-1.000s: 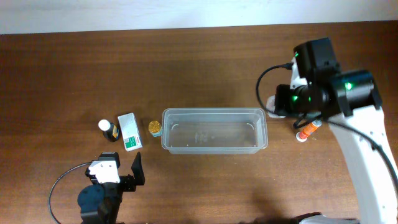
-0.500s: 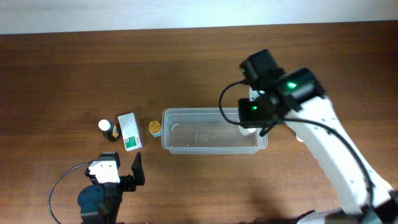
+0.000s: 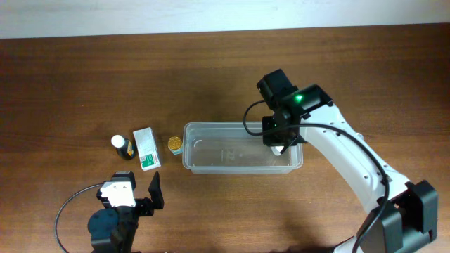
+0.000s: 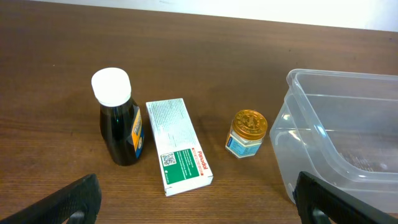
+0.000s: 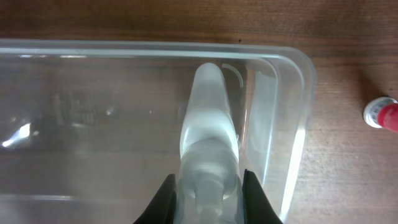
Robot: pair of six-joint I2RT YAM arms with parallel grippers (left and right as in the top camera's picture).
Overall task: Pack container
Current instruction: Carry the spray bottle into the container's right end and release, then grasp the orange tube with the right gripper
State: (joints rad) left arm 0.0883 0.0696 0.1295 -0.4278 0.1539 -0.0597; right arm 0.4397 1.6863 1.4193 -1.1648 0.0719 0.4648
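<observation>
The right tool (image 5: 208,193) pinches a pale bottle (image 5: 208,106) between its fingers. The bottle points ahead of the tool over the inside of the clear container (image 5: 298,62), close to that bin's end wall; past the wall, off to the tool's right, a white-capped red tube lies on the tabletop (image 5: 348,174), apart from the bin. The left tool (image 4: 199,199) is spread wide with nothing in it, and ahead of it stand a dark bottle (image 4: 118,127), a white-and-green box (image 4: 180,146) just beside that, then a gold-lidded jar (image 4: 247,134), with the container's end at its front right.
</observation>
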